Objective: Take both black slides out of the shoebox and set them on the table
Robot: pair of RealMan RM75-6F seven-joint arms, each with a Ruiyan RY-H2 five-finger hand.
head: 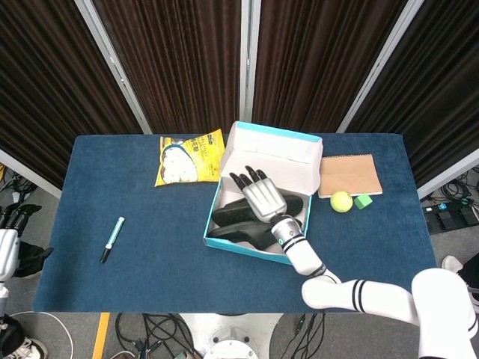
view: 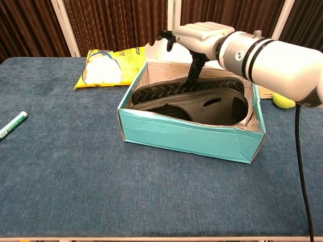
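Dark pleated curtains hung behind a desk (head: 150,262) covered in blue cloth. Near its middle sat the open turquoise cardboard shoebox (view: 192,135), its lid flipped up at the back, and both black rubber slides (view: 202,98) lay inside, one tipped on its side against the other, so their edges stood up within reach from above.

The right robot hand (view: 194,38) hovered over the back half of the box, its fingers spread wide and holding nothing, with the thumb pointing down and reaching the ridged sole of the upper slide. That posture looked like the start of a grasp on that slide, though no grip had formed. The left robot hand (head: 6,243) hung off the desk's left edge, fingers loosely apart and empty, well away from the box.

Around the box lay a yellow snack bag (head: 189,157) by its back left corner, a brown paper notebook (head: 349,175) to its right with a yellow-green tennis ball (head: 341,201) and a small green cube (head: 363,200) beside it, and a white marker pen (head: 112,238) far to the left. None of these blocked the reach. The box walls and raised lid were the likeliest hindrance, leaving little room for fingers to curl under a slide.
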